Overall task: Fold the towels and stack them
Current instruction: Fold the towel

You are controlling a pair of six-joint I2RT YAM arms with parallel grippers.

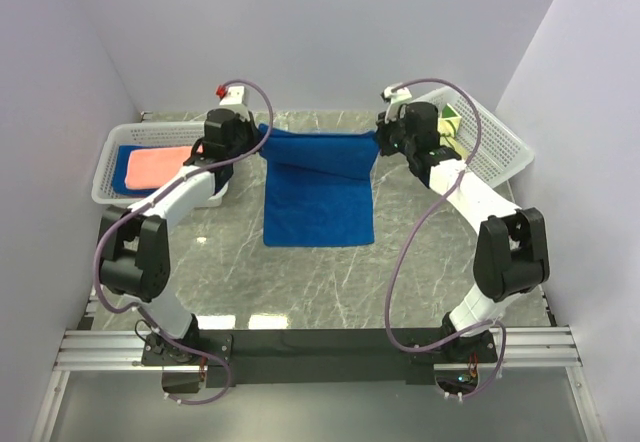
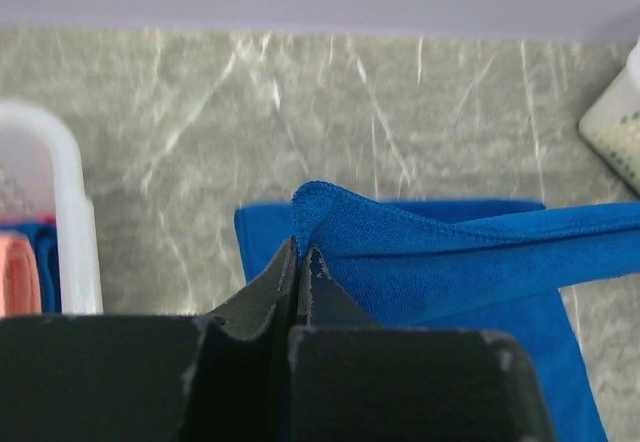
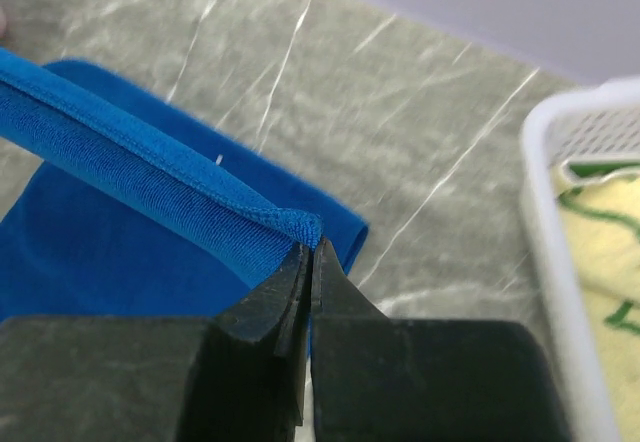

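The royal blue cloth towel [image 1: 318, 202] trails onto your grey marbled surface [image 1: 300, 282], mid-fold. The left fingers [image 2: 268, 287] and right fingers [image 3: 285, 292], clamped tight, each lift a far corner. Beyond, the folded salmon-pink towel [image 1: 155, 167] sits in a white lattice basket [image 1: 108, 167]. The pale yellow, green-patterned towel [image 3: 600, 262] probably awaits folding.

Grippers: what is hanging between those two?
A blue towel, one edge stretched from the left gripper to the right gripper; the top view shows it.

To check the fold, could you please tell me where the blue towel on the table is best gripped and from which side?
Probably the blue towel by its two far corners, one from each side: left gripper and right gripper are shut there, hem stretched between them, near half lying flat.
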